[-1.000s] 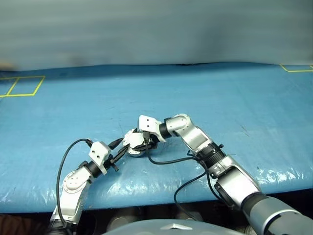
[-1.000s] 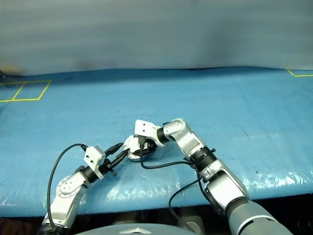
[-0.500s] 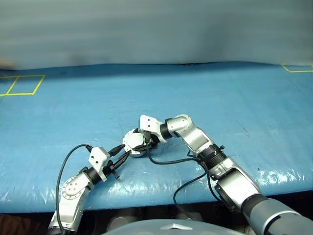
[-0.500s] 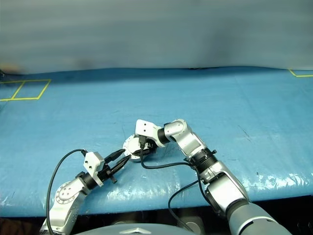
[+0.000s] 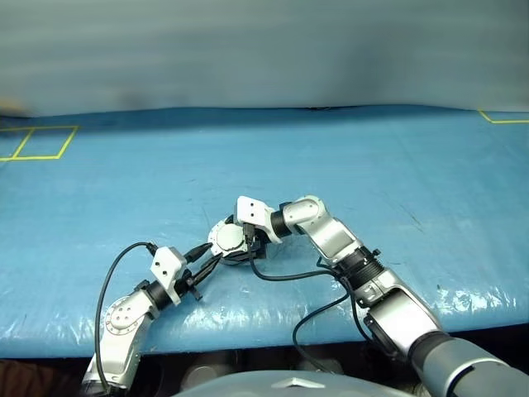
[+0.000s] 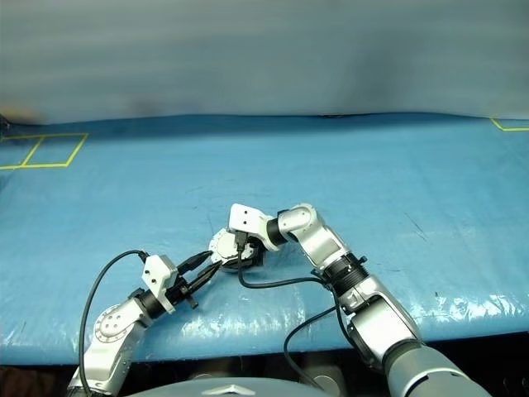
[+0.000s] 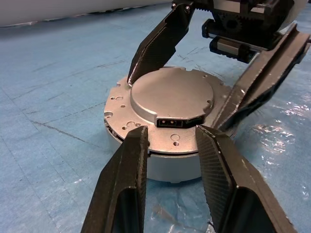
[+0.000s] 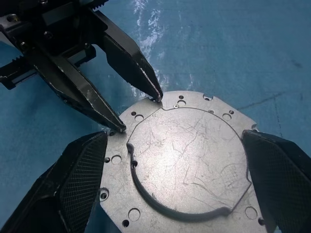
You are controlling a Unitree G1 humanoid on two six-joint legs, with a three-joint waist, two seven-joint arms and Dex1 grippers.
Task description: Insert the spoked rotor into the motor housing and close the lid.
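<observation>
Head view, grey lid [image 5: 228,239] shut flat on the motor housing [image 7: 170,167] on the blue table [image 5: 372,165], between both pincers, left wrist view, left gripper [image 7: 170,141] tips spread at its near edge, right wrist view, right gripper [image 8: 175,160] spread wide around the round, scratched lid.

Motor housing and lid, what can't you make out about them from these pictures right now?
- Rotor: whether it sits inside cannot be told; the closed lid covers the housing in both wrist views.
- Windings: hidden under the lid.
- Hinge: not made out in either wrist view.
- Head views: the housing's right side is hidden behind the right tool.
- Lid edge: cut off at the right wrist view's bottom.
</observation>
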